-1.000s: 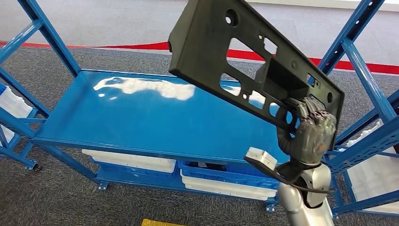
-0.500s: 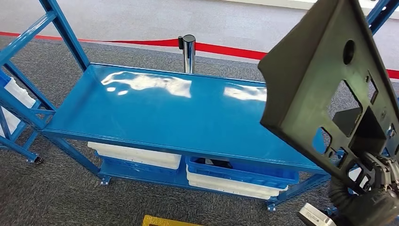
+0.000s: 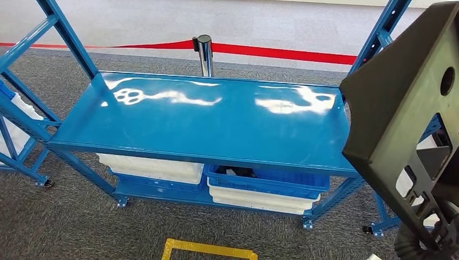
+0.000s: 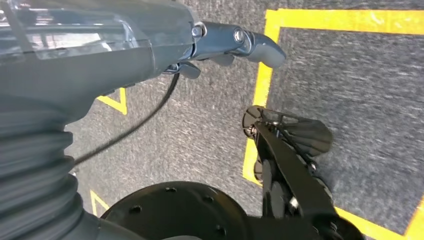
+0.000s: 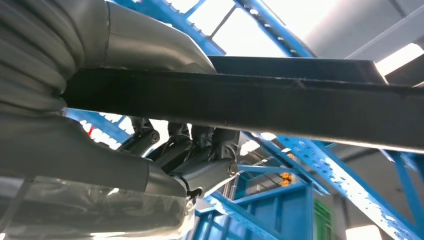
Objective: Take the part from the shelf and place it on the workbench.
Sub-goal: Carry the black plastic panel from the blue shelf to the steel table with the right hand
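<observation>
Right hand grips black part, raised at frame right, blocking shelf's right end. Left hand holds nothing, fingers loosely apart over carpet. Stanchion top centre; bins under shelf.

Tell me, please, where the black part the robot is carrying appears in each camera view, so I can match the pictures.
Head view: the black part stands tilted at the right edge, in front of the blue shelf.
Left wrist view: the part is not in it; carpet and yellow floor tape instead.
Right wrist view: the part crosses the picture as a dark edge-on bar, gripped by the right hand.
Shared landmark: the blue shelf's perforated uprights, seen in the head and right wrist views.
</observation>
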Controlling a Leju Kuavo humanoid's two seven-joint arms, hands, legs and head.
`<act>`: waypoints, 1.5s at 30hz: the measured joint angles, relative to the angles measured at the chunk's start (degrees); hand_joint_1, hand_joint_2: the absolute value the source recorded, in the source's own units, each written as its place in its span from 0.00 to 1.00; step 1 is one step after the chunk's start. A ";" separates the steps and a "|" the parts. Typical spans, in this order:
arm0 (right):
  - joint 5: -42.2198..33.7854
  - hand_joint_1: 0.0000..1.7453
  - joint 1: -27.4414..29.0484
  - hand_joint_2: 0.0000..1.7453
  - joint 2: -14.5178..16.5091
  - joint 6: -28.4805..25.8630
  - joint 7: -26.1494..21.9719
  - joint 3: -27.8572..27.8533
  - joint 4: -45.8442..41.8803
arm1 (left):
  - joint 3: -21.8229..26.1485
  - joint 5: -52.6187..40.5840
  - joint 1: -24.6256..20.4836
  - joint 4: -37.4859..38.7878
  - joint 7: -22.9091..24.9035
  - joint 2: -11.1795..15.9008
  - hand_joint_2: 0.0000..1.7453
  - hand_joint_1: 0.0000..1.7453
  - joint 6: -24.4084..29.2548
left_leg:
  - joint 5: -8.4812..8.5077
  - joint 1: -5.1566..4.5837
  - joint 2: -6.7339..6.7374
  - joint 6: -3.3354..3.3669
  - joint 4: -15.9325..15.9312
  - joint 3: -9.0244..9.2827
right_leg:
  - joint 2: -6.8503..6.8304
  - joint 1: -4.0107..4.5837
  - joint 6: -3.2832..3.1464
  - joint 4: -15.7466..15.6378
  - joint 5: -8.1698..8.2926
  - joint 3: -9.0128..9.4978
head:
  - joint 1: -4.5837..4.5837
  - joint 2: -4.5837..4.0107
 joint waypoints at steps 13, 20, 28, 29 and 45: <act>0.31 1.00 9.68 1.00 1.18 -0.01 2.69 -4.17 -6.42 | -0.59 -2.45 0.61 -0.01 1.97 -1.09 1.00 0.00 -0.80 | 5.82 -0.16 0.48 2.69 -15.69 6.42 | 0.03 -0.13 2.31 18.44 -10.10 -7.36 | 1.32 0.00; -2.22 1.00 7.70 1.00 0.68 0.01 2.23 -4.10 -6.32 | -0.58 -1.48 0.33 -0.02 -0.10 -0.93 1.00 0.00 -0.57 | 8.64 -0.78 0.40 2.23 -15.68 3.71 | 0.07 1.58 -0.32 -0.65 -4.77 6.41 | 1.42 0.00; -4.97 1.00 5.56 1.00 0.55 0.08 0.35 -3.76 -4.49 | -0.35 -0.91 0.14 -0.04 -2.41 0.05 1.00 0.00 -0.72 | -1.52 -0.83 0.06 0.98 -0.52 -1.65 | -0.30 0.98 -1.04 -0.91 -1.30 2.49 | 0.83 0.00; -5.22 1.00 5.42 1.00 0.56 0.09 0.04 -3.70 -4.09 | -0.33 -0.90 0.11 -0.05 -2.63 0.24 1.00 0.00 -0.74 | -1.54 -0.80 0.06 0.91 0.91 -1.47 | -0.30 0.97 -0.99 -0.60 -0.90 1.66 | 0.79 0.00; -7.81 1.00 4.85 1.00 1.96 0.09 -3.13 -3.70 -1.30 | -0.31 -2.34 -0.21 -0.20 -0.51 1.88 1.00 0.00 0.22 | 7.11 -0.53 0.47 3.22 -15.99 5.08 | -0.20 0.03 2.01 18.42 -9.66 -5.94 | 1.53 0.00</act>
